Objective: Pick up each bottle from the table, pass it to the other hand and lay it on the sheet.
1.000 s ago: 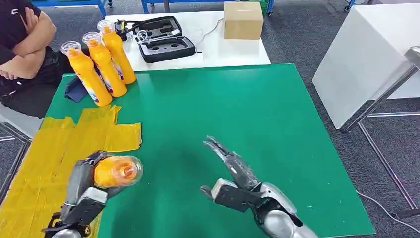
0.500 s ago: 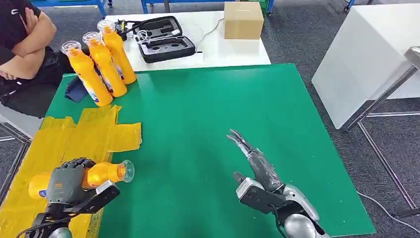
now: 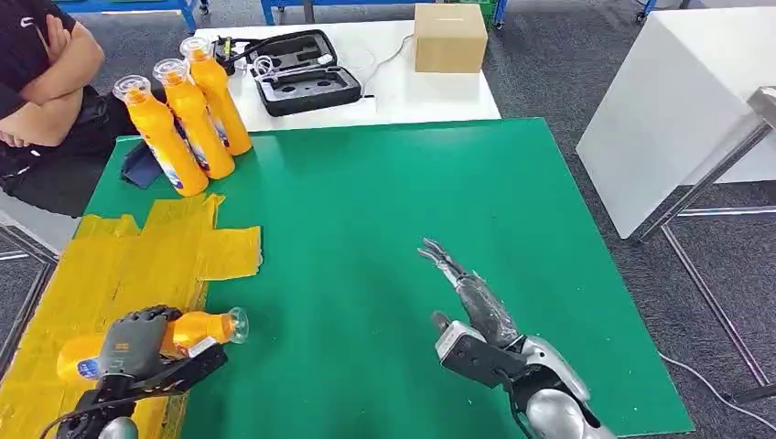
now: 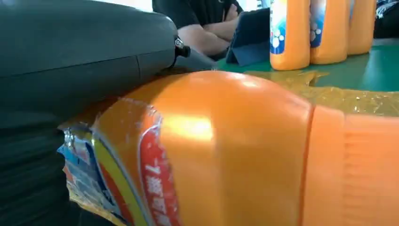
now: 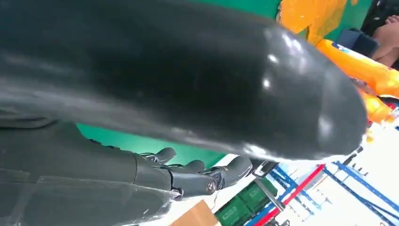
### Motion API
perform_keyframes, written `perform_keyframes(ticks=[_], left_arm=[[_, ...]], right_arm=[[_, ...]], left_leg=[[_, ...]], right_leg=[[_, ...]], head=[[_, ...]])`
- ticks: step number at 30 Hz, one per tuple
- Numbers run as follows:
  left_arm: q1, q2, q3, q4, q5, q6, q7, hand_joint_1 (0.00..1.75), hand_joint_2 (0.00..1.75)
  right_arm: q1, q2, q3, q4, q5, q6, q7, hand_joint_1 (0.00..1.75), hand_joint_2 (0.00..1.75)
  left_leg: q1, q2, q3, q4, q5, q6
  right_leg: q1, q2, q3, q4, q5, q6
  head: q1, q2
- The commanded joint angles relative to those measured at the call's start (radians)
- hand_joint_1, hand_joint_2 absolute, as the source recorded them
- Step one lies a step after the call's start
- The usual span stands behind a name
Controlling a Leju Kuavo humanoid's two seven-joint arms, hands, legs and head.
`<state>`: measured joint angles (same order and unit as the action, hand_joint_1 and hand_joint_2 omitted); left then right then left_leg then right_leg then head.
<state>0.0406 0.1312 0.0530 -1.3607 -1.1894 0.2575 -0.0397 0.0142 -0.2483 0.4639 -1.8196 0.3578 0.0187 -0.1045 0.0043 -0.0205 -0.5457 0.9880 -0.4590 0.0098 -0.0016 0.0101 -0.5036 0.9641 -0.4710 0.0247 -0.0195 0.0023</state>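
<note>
In the head view, a glossy orange plastic bottle (image 3: 151, 340) is gripped on its side by the left hand (image 3: 137, 343), fingers curled over it, lower over the crinkled yellow sheet (image 3: 119, 265) than half a second ago; the right hand (image 3: 476, 315) is held with fingers spread, right of the sheet over bare green table (image 3: 412, 201). In the left wrist view, the bottle's rounded shoulder (image 4: 226, 150) is seen close against the sheet (image 4: 329, 94), with three upright bottles (image 4: 320, 28) beyond. In the right wrist view, the dark fingers (image 5: 197, 176) are seen apart, holding nothing.

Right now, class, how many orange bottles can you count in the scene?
4. Three stand upright in a row at the green table's far left corner; the fourth bottle lies sideways in the left hand over the yellow sheet.
</note>
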Motion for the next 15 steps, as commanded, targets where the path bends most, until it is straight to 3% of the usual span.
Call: perform_keyframes(ticks=[1,9,10,15], left_arm=[[-0.040,0.033,-0.083,0.076,0.035,-0.052,-0.018,0.00,1.75],[-0.027,0.042,-0.093,0.059,0.031,-0.052,-0.012,0.00,1.75],[-0.034,0.037,-0.099,0.048,0.030,-0.052,-0.011,0.00,0.00],[-0.016,0.048,-0.122,-0.027,0.061,-0.083,-0.019,0.00,0.00]], right_arm=[[-0.060,0.025,-0.013,0.085,-0.008,0.019,0.003,0.00,0.00],[-0.051,0.019,-0.012,0.084,-0.009,0.021,0.005,0.00,0.00],[-0.065,0.029,-0.007,0.083,-0.008,0.022,0.009,0.00,0.00],[-0.060,0.030,-0.004,0.076,-0.005,0.020,0.021,0.00,0.00]], left_leg=[[0.000,0.002,0.002,-0.001,0.000,0.000],[0.000,0.002,0.003,-0.001,0.000,0.000],[0.000,0.002,0.002,-0.001,0.000,0.000],[0.000,0.002,0.001,0.000,0.000,0.000]], right_leg=[[0.000,0.000,0.002,-0.001,0.000,0.000],[0.000,0.000,0.003,-0.002,0.000,0.000],[0.000,0.000,0.002,-0.001,0.000,0.000],[0.000,0.000,0.001,0.000,0.000,0.000]], head=[[0.000,0.000],[0.000,0.000],[0.000,0.000],[0.000,0.000]])
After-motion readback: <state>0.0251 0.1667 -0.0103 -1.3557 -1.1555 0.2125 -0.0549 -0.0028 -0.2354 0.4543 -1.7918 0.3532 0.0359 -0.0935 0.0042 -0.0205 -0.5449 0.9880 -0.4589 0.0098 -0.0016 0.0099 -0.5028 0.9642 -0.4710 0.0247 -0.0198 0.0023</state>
